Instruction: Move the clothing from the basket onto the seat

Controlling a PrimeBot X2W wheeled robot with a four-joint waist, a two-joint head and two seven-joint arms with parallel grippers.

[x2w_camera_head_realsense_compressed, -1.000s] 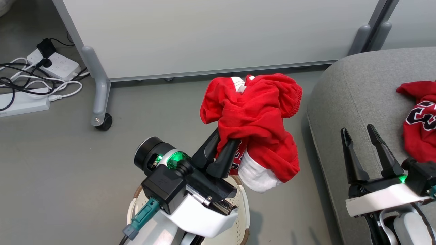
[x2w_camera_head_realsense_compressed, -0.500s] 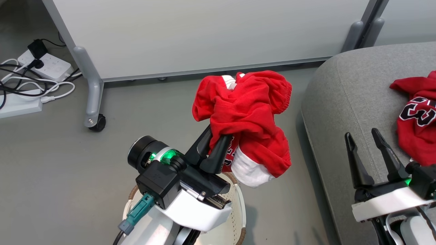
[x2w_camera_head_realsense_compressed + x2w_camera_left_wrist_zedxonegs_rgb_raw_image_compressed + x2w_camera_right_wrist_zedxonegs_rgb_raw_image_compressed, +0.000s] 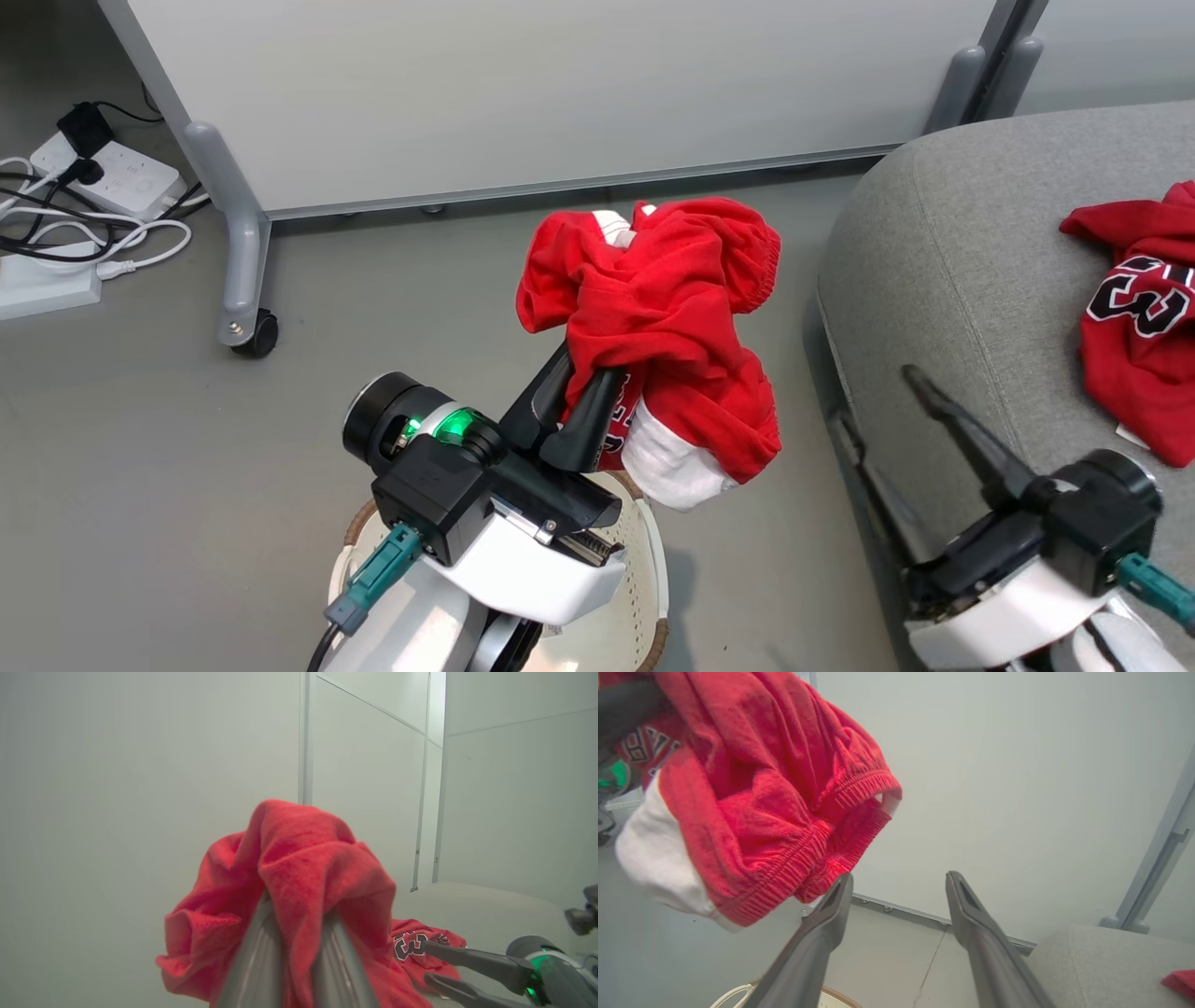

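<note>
Grey floor [image 3: 140, 448] and grey cushioned seat [image 3: 962, 261] standing on it
A red jersey [image 3: 1139, 355] with black-and-white numerals lies crumpled on the seat. On the floor stand a white perforated basket [image 3: 646, 569], white power strips [image 3: 121, 173] with tangled cables [image 3: 117, 270], and a partition's wheeled leg [image 3: 238, 271]

R tool [image 3: 873, 397] swung left, now tilted twd red garment [image 3: 653, 317].
</note>
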